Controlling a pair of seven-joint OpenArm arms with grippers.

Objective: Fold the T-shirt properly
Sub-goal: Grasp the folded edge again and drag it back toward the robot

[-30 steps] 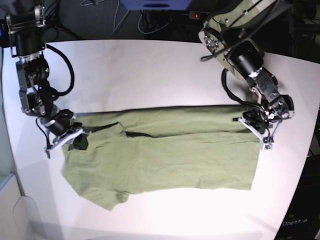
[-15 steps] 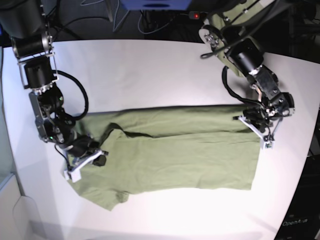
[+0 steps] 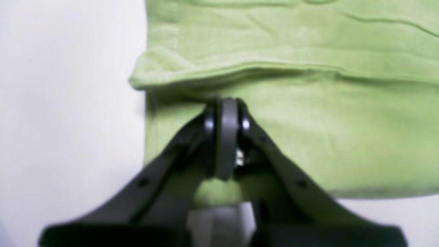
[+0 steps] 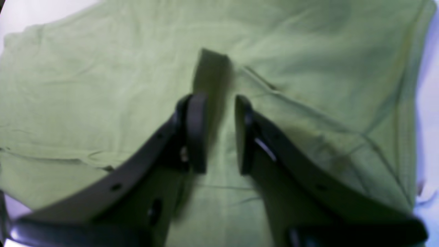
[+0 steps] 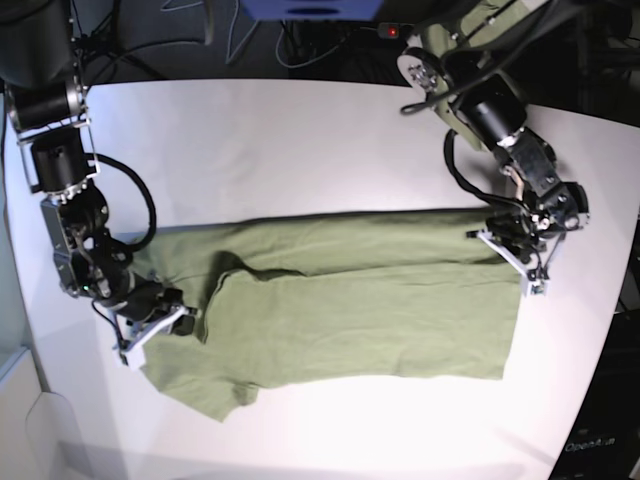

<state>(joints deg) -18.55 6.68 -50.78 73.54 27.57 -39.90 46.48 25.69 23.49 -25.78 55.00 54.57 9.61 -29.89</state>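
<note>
Two pincers: left pincer [image 3: 226,137] clenched on the T-shirt [image 5: 380,310], right pincer [image 4: 219,133] released over it.

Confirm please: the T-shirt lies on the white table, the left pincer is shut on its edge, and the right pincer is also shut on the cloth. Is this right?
Not quite. The right pincer is open, as the right wrist view shows: its jaws stand apart above the T-shirt. The rest holds: the shirt lies on the white table, and the left pincer is shut on its edge.
</note>
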